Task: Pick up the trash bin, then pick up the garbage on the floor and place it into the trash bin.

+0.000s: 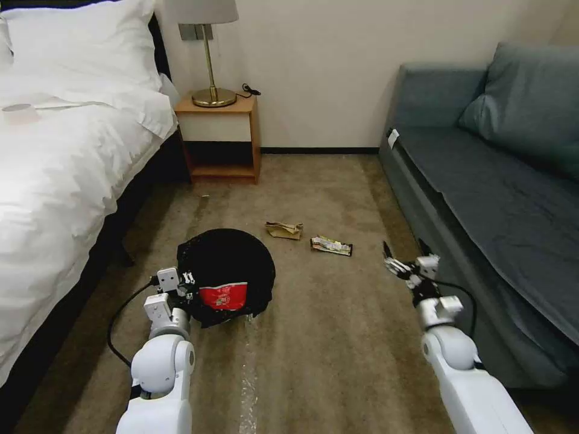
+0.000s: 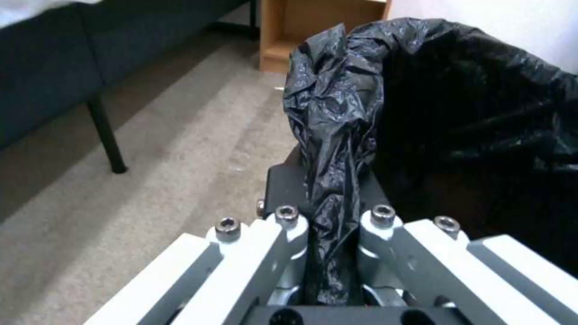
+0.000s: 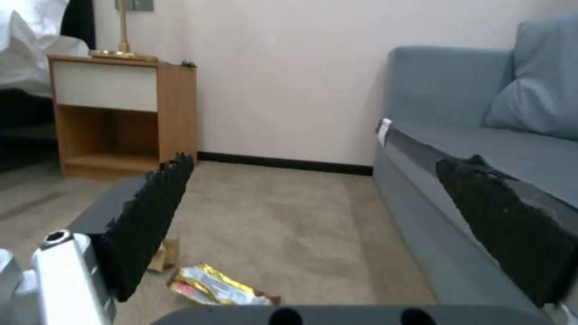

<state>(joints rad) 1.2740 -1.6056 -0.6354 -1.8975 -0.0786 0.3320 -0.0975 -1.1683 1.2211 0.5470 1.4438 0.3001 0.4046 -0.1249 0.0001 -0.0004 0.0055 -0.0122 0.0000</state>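
Note:
The trash bin (image 1: 226, 271), lined with a crinkly black bag (image 2: 433, 99), is on the left of the carpet. My left gripper (image 1: 184, 288) is shut on the bag-covered rim (image 2: 328, 212) at the bin's near left side. A red packet lies against the liner at the near side of the bin's mouth. Beyond the bin, a crumpled brown paper bag (image 1: 283, 229) and a flat snack wrapper (image 1: 331, 245) lie on the floor. My right gripper (image 1: 403, 258) hangs open above the carpet to the right of the wrapper (image 3: 216, 286), with nothing between its fingers (image 3: 151, 225).
A white-covered bed (image 1: 54, 181) runs along the left, its dark frame close to the bin. A wooden nightstand (image 1: 220, 141) with a brass lamp (image 1: 211, 90) stands at the back wall. A grey-blue sofa (image 1: 494, 199) lines the right side beside my right arm.

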